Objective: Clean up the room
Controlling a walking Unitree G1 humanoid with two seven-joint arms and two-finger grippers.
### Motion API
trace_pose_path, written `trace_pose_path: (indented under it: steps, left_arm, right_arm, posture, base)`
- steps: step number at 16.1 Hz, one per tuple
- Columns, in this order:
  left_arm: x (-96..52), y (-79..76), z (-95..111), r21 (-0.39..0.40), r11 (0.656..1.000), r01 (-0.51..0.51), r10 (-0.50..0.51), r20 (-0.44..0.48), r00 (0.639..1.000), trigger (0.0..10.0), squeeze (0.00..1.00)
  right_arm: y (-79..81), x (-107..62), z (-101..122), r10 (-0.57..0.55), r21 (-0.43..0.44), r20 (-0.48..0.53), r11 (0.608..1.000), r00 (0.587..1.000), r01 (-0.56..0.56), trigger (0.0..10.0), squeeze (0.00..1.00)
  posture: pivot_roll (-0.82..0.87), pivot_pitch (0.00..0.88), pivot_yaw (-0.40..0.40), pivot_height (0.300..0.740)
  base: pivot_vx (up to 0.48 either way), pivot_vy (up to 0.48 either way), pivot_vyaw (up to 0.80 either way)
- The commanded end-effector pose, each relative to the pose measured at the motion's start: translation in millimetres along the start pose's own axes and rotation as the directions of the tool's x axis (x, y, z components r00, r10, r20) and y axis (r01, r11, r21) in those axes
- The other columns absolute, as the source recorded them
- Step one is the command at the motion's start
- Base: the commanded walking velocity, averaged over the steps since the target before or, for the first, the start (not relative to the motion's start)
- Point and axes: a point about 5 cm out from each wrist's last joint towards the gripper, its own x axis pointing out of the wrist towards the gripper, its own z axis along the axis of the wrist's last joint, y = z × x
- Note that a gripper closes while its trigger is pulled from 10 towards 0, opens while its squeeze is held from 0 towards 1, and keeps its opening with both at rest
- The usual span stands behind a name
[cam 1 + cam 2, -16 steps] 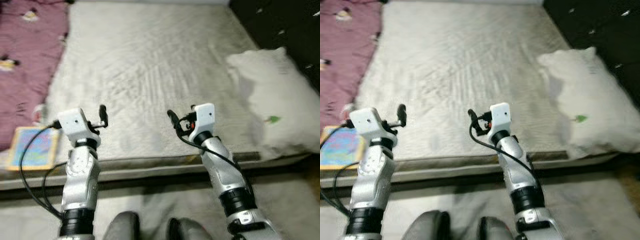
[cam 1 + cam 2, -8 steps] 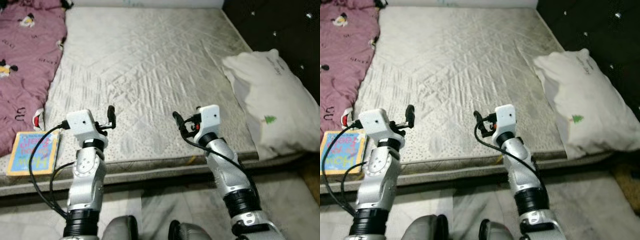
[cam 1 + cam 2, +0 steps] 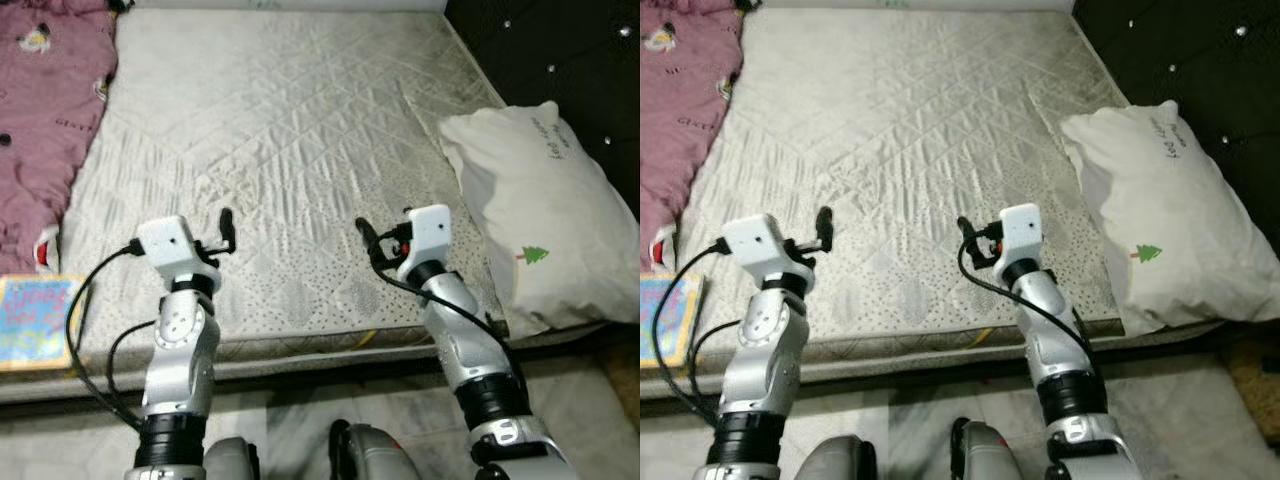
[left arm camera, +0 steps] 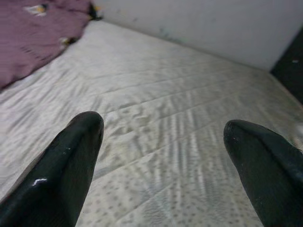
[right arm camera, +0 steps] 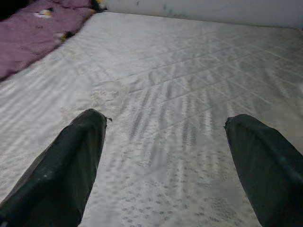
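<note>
Colourful picture book point(image 3: 34, 322) lies at the mattress's near left edge, beside my left arm. My left gripper point(image 3: 227, 228) and right gripper point(image 3: 365, 237) hover over the near edge of the quilted grey-white mattress point(image 3: 290, 130), both with fingers spread and holding nothing. A white pillow with a small green tree print point(image 3: 535, 220) rests along the right edge. Farther left lies a crumpled maroon patterned blanket point(image 3: 45, 100).

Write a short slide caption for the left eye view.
Both open grippers, left and right, raised over bare mattress beside white pillow.
</note>
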Motion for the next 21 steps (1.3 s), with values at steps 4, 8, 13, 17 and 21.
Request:
trace_pose_path:
  steps: [4,8,13,17,21]
  left_arm:
    - [-0.1,2.0,-3.5,-0.006,1.000,-0.004,0.004,-0.020,1.000,10.0,0.00]
    - [0.1,1.0,-3.2,-0.010,1.000,-0.004,0.004,-0.022,1.000,10.0,0.00]
    - [0.2,0.6,-4.2,-0.014,1.000,-0.010,0.010,-0.028,1.000,10.0,0.00]
    - [0.8,0.6,-4.4,-0.013,1.000,-0.010,0.010,-0.028,1.000,10.0,0.00]
    - [0.4,-0.7,-3.8,-0.012,1.000,-0.007,0.007,-0.018,1.000,10.0,0.00]
  right_arm:
    - [-5.2,-0.4,-5.0,-0.033,0.018,-0.031,0.999,0.999,0.034,10.0,0.00]
    - [-4.6,0.3,-4.2,-0.025,0.004,-0.024,1.000,0.999,0.025,10.0,0.00]
    - [-4.9,1.3,-4.2,-0.022,0.000,-0.025,1.000,0.999,0.022,10.0,0.00]
    - [-4.5,1.7,-4.0,-0.021,-0.001,-0.024,1.000,0.999,0.021,10.0,0.00]
    - [-4.0,2.2,-4.1,-0.017,-0.006,-0.024,1.000,1.000,0.016,10.0,0.00]
  posture:
    - [0.05,0.156,-0.041,0.740]
    - [0.05,0.159,-0.042,0.740]
    - [0.05,0.158,-0.045,0.740]
    - [0.05,0.156,-0.045,0.740]
    - [0.05,0.150,-0.044,0.740]
  base:
    - [0.000,0.197,-0.40]
    - [0.000,0.480,-0.80]
    - [0.000,0.480,-0.22]
    - [0.000,0.480,0.00]
    - [0.000,0.477,0.00]
